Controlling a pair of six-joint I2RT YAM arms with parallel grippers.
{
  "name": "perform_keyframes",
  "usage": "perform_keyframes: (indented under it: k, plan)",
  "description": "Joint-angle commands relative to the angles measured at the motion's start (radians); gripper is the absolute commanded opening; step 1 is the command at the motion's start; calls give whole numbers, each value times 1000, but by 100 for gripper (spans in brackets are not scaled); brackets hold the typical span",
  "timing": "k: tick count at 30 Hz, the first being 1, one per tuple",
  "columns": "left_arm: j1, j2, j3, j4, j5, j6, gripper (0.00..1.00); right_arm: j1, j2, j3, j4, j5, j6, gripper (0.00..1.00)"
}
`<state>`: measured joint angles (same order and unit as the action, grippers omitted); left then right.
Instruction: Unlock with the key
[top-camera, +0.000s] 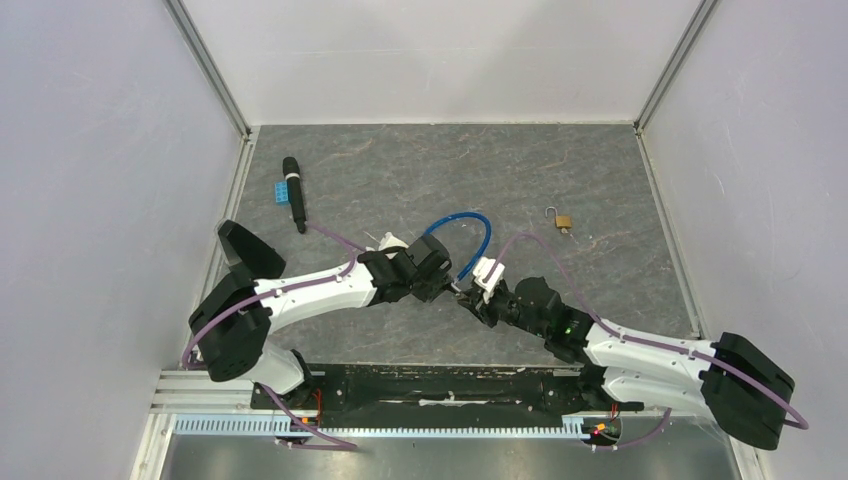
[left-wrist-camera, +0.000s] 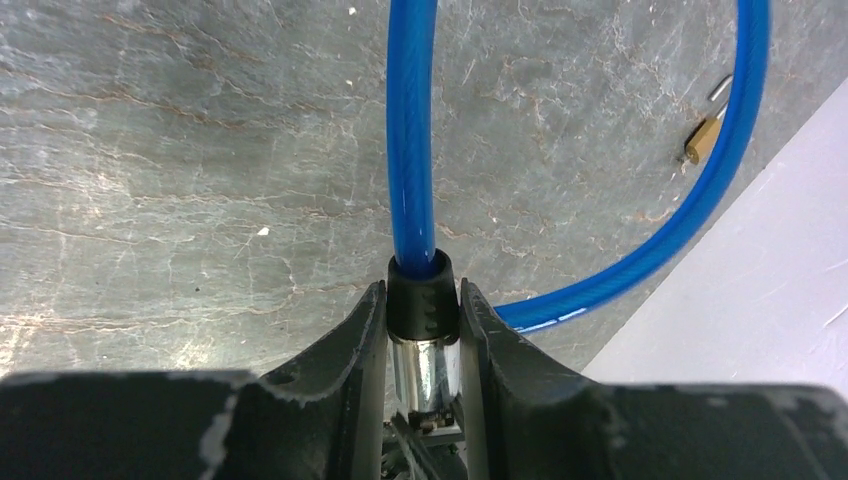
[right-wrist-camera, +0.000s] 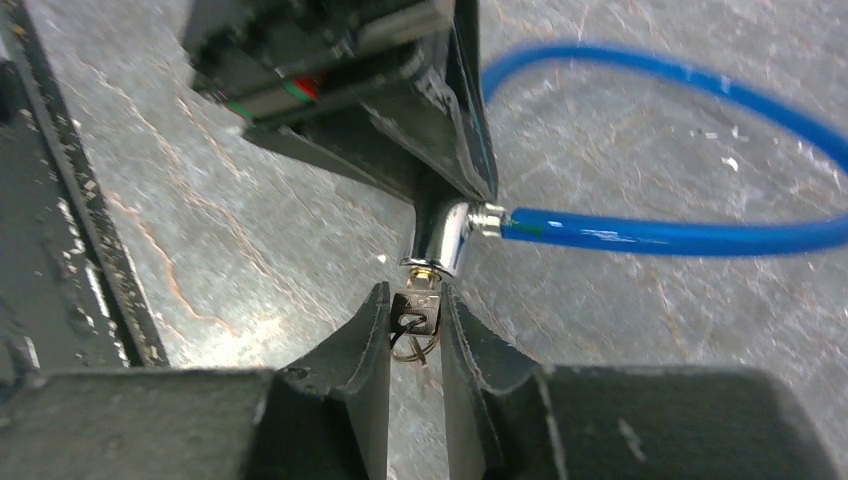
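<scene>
- Claws meet nose to nose in the top view, over the near middle of the counter (top-camera: 420, 170). The left claw (top-camera: 438, 283) and right claw (top-camera: 472, 300) face each other so one can steady the lock while the other works the key. The blue cable lock (top-camera: 482, 232) loops away behind them. A small brass padlock (top-camera: 563, 221) lies well apart to the right, and a black microphone (top-camera: 294, 193) and blue block (top-camera: 283, 190) lie at the far left. I judge none of these matters for this step.
- Left wrist view: my left claw is clenched on the black collar (left-wrist-camera: 423, 295), where the cable enters the chrome barrel (left-wrist-camera: 425, 375), with a finger on either side. I read this as a brace against twisting.
- Right wrist view: my right claw pinches the key (right-wrist-camera: 418, 312) by its head. The key's tip sits at the barrel's mouth and seems to be inserted; how deep, I cannot tell. The barrel hangs well above the counter with its keyhole in line with the key. The cable's other end sits in the barrel's side, so I judge the lock not yet open and turning the key the step in hand.
</scene>
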<state>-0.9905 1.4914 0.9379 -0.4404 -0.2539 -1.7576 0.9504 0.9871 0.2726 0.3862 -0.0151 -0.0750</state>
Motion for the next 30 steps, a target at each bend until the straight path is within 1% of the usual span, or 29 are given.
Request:
perform_keyframes:
  k: [1,3,5,9,13,16,20,21,26,30]
  plan:
    - [-66,5,30,15,174,63,2,-14,-6,118,357,-59,-12,0]
    - [-70,0,39,17,164,75,2,-15,21,105,375,-69,-5,0]
    - [-73,-17,41,18,147,83,2,-14,46,74,410,-40,-3,0]
    - [-80,-46,41,32,115,98,2,-16,97,30,436,118,-3,0]
    - [-83,-57,34,50,116,101,2,-24,129,-5,450,265,21,0]
    - [-82,-60,23,66,117,98,2,-35,150,-33,486,259,27,0]
    - [-82,-67,-15,98,115,64,3,-36,173,-81,555,197,34,0]
    - [-80,-70,-25,103,111,48,6,-37,180,-91,570,185,35,0]
    - [-71,-77,-100,155,121,-16,27,-39,211,-120,617,113,39,1]
    - [-65,-61,-110,161,145,-31,42,-39,237,-109,630,60,48,0]
